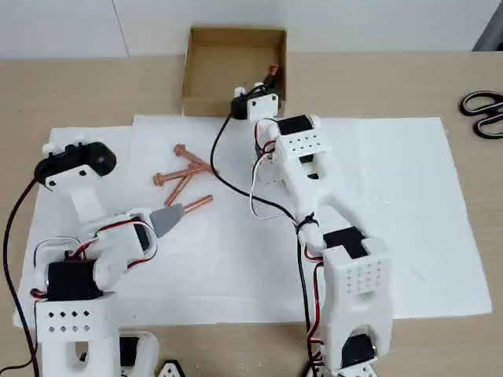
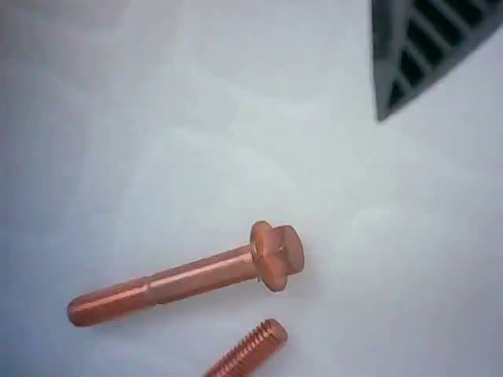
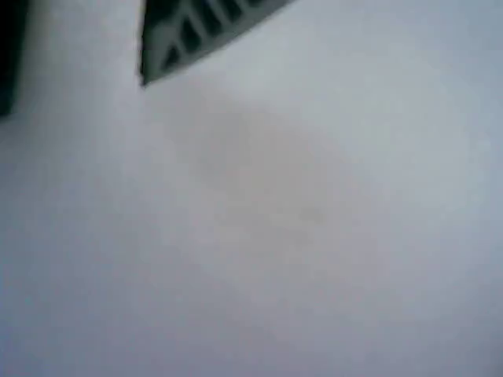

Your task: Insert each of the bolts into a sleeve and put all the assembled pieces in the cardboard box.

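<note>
Looking down over the table [image 1: 78, 86], a white sheet [image 1: 393, 196] covers most of the top and the cardboard box [image 1: 196, 71] sits open at its far edge. The left gripper [image 1: 167, 220] hangs low over the sheet, just beside one copper bolt [image 1: 198, 204] that lies on its own. A loose cluster of three more bolts [image 1: 185, 169] lies a little farther out, some of them crossing. From here I cannot tell whether that gripper is apart or together. The right arm stretches across the sheet so that the right gripper [image 1: 255, 100] sits short of the box's near wall. A copper piece [image 1: 272, 75] lies in the right side of the box. The gripper is not clamped on it. A pair of scissors [image 1: 483, 110] lies off the sheet at the table's right edge. In the left wrist view, one flanged bolt [image 2: 185, 279] lies flat on the white sheet [image 2: 157, 118]. The threaded end of another bolt [image 2: 247, 349] lies near it, and a dark ribbed piece of the gripper [image 2: 428, 47] stands well apart from both. In the right wrist view, a dark ribbed piece [image 3: 204, 31] hangs over a pale, blurred surface [image 3: 314, 236].
</note>
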Action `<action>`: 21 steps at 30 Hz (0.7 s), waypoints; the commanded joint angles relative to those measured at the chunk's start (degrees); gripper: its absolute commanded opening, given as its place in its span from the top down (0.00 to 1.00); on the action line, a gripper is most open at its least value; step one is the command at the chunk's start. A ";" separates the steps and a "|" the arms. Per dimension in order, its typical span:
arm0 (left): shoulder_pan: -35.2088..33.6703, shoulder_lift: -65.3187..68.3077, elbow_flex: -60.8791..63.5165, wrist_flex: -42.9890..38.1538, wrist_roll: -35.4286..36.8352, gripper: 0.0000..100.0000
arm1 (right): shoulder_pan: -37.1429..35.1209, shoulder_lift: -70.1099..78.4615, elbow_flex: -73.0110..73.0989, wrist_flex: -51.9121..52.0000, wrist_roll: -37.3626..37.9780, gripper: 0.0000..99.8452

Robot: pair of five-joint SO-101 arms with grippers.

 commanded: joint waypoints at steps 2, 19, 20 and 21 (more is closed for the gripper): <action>-0.26 -0.26 -0.22 0.18 -0.44 0.65 | -0.31 0.92 -1.76 -0.57 1.58 0.80; -0.26 -0.26 -0.22 0.09 -0.44 0.65 | 0.66 1.63 -9.49 6.11 2.81 0.96; -0.26 -0.26 -0.22 0.09 -0.44 0.65 | 0.66 1.63 -12.66 8.75 2.81 0.96; -0.35 -0.26 -0.22 0.09 -0.44 0.65 | 0.57 1.63 -16.35 11.47 2.81 0.96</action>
